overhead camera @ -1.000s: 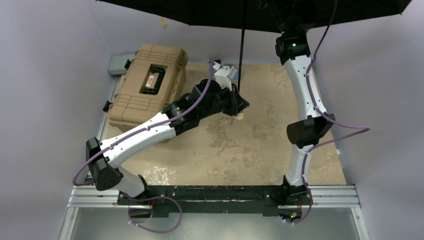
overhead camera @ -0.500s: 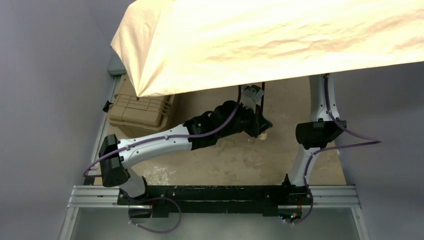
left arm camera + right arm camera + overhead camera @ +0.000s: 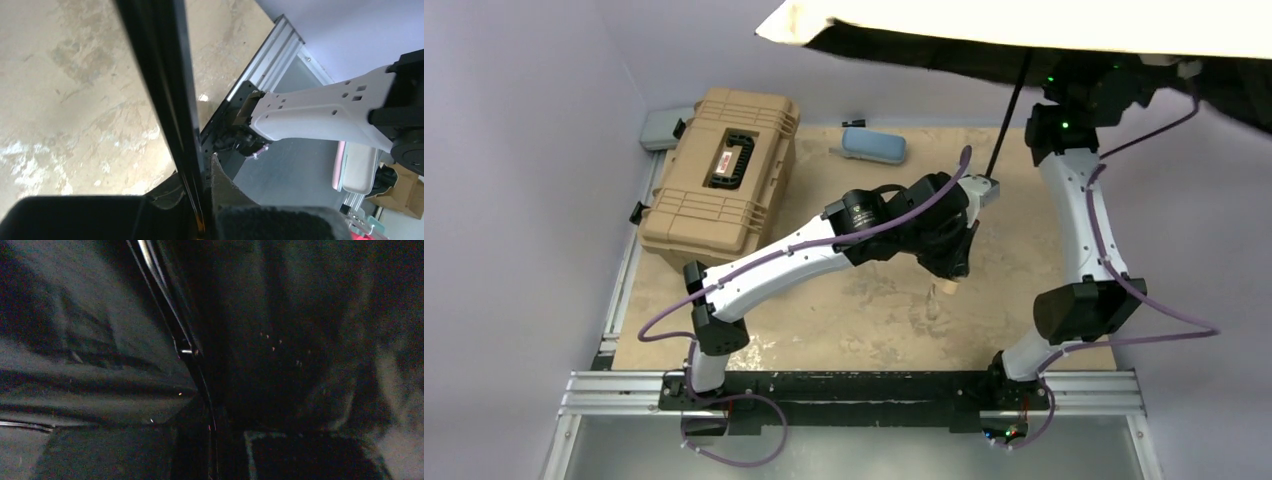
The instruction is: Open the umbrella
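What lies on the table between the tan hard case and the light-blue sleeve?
Nothing. In the top external view, the strip of table between the tan hard case and the light-blue sleeve is bare.

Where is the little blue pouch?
In the top view, the light-blue oblong fabric sleeve lies at the back, just right of the tan ribbed hard case.

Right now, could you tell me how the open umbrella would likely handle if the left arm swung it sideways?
The umbrella is probably top-heavy: its wide canopy rides a thin shaft that the left fingers pinch low down, so it may tip or twist. The cloth likely catches air. Its thin ribs look easy to bend.
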`<state>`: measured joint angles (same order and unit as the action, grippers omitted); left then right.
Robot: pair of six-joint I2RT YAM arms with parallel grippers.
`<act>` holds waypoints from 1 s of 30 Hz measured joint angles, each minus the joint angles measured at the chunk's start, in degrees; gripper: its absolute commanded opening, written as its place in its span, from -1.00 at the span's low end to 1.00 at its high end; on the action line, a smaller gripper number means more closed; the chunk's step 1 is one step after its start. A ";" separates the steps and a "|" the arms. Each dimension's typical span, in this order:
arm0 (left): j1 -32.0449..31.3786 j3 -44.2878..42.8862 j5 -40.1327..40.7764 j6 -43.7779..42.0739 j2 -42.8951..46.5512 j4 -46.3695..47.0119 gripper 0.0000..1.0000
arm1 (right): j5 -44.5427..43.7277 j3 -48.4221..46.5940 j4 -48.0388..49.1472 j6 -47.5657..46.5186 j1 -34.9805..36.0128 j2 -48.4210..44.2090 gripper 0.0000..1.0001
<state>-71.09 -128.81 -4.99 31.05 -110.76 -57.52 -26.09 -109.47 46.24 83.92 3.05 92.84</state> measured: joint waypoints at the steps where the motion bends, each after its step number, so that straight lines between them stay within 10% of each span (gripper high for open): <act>1: 0.39 -1.05 -0.15 0.15 -0.57 -1.57 -1.00 | -4.00 0.44 0.00 -1.22 1.01 0.35 -1.00; 11: 2.10 -0.87 -1.20 4.87 1.51 -11.23 -1.00 | -10.82 7.96 -4.20 -2.49 5.07 -0.13 -1.00; 15: 2.75 -3.61 -6.69 6.97 0.70 -18.91 -1.00 | -10.05 22.45 -11.08 -1.55 3.78 -8.04 -0.13; 23: 8.68 -1.25 -21.92 13.84 1.33 -19.08 -1.00 | 4.20 36.20 -30.32 -1.92 5.33 -20.00 0.44; 30: 11.56 1.64 -25.09 17.81 1.38 -14.69 -1.00 | 17.57 41.11 -45.99 1.07 6.54 -27.12 0.24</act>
<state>-59.53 -127.17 -30.09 48.86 -109.38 -72.20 -8.51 -68.36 0.25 84.99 9.58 65.71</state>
